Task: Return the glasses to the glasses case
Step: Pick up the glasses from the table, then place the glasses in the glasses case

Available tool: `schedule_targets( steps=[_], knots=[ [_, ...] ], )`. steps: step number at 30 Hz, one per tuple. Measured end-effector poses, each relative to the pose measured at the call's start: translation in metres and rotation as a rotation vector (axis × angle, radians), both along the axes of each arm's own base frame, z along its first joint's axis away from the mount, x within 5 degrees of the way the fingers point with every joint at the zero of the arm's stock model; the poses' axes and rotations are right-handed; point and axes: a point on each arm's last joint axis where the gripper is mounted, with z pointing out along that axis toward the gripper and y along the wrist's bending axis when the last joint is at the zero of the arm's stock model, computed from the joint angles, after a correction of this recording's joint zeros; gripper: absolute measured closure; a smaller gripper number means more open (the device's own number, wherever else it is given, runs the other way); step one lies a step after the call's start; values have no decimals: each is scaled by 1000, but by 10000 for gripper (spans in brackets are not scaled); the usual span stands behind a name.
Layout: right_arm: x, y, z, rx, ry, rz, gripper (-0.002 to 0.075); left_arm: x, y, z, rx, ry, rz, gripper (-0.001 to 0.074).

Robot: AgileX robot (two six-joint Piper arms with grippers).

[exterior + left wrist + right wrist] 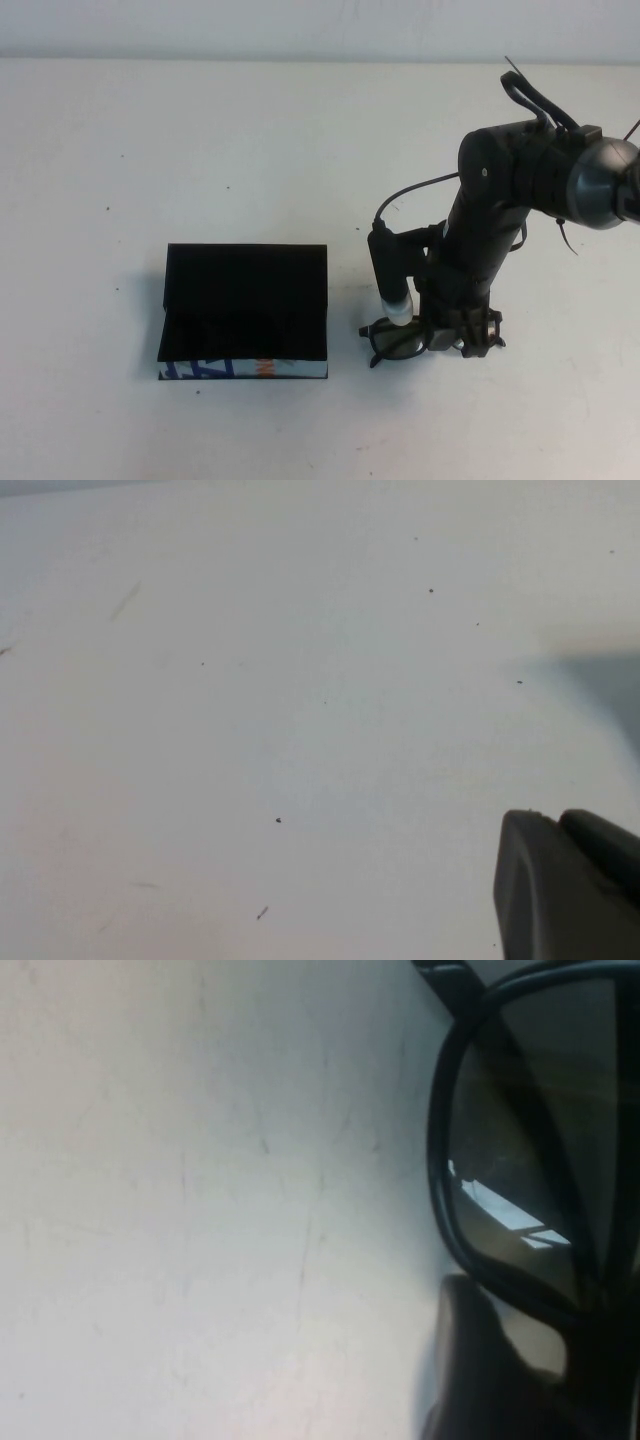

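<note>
The glasses (398,340), dark and thick-rimmed, lie on the white table to the right of the glasses case (245,300). The case is a black box that lies open, its flap lid back and its white printed front edge (243,369) toward me. My right gripper (455,335) is down at table level on the right half of the glasses and looks closed on them. In the right wrist view one lens and rim (520,1160) fill the side, touching a dark finger (480,1360). My left gripper (558,818) is shut, empty, over bare table, and out of the high view.
The white table (250,150) stretches out around the case, with a wall along its far edge. The right arm (500,200) and its cable stand over the right part of the table. A gap of table separates case and glasses.
</note>
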Motion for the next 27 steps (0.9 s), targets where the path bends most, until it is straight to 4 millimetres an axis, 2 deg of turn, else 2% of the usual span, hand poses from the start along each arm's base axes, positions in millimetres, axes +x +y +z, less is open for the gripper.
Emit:
schedule_targets(
  steps=[3,10,18,23,27],
  knots=[
    [0,0,0,-2,4,1,498,0,0,0,0,0,0,736],
    [-2,-1,1,-9,22,4,669,0,0,0,0,0,0,736],
    [-7,-2,11,-24,31,-29,671,0,0,0,0,0,0,736],
    [-28,7,38,-28,56,-131,671,0,0,0,0,0,0,736],
    [-51,29,61,2,55,-139,672,0,0,0,0,0,0,736]
  ],
)
